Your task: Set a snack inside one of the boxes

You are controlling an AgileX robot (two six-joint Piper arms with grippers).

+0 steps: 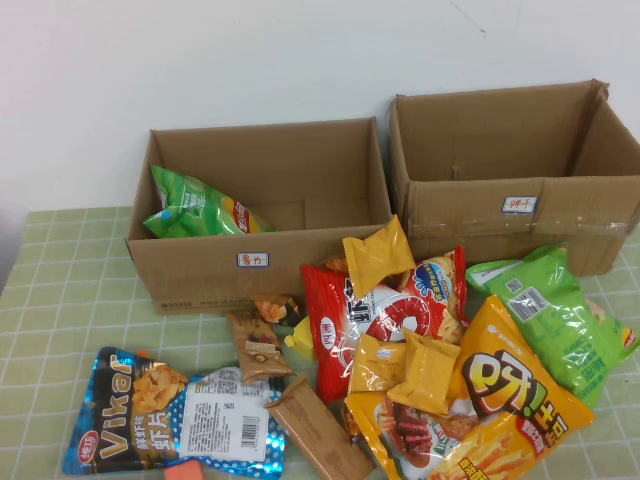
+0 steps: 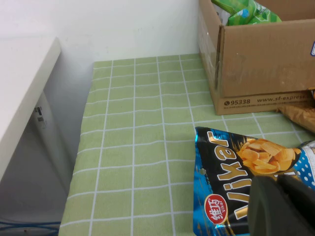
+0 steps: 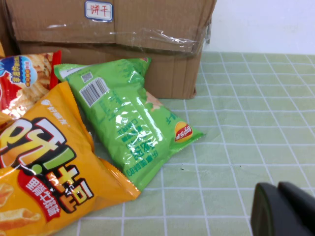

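Two open cardboard boxes stand at the back. The left box (image 1: 255,262) holds a green chip bag (image 1: 195,210). The right box (image 1: 515,195) shows nothing inside. Loose snacks lie in front: a blue Vikar bag (image 1: 170,412), a red bag (image 1: 385,315), an orange bag (image 1: 500,405), a green bag (image 1: 550,315) and small yellow packs (image 1: 378,255). Neither gripper shows in the high view. My left gripper (image 2: 278,184) is shut and empty, raised on the near side of the blue Vikar bag (image 2: 241,157). My right gripper (image 3: 278,189) is shut and empty over bare cloth beside the green bag (image 3: 128,123).
A green checked cloth (image 1: 60,300) covers the table. Brown packets (image 1: 258,345) and a brown bar (image 1: 320,432) lie between the blue bag and the pile. A white surface (image 2: 19,93) stands off the table's left edge. A wall is close behind the boxes.
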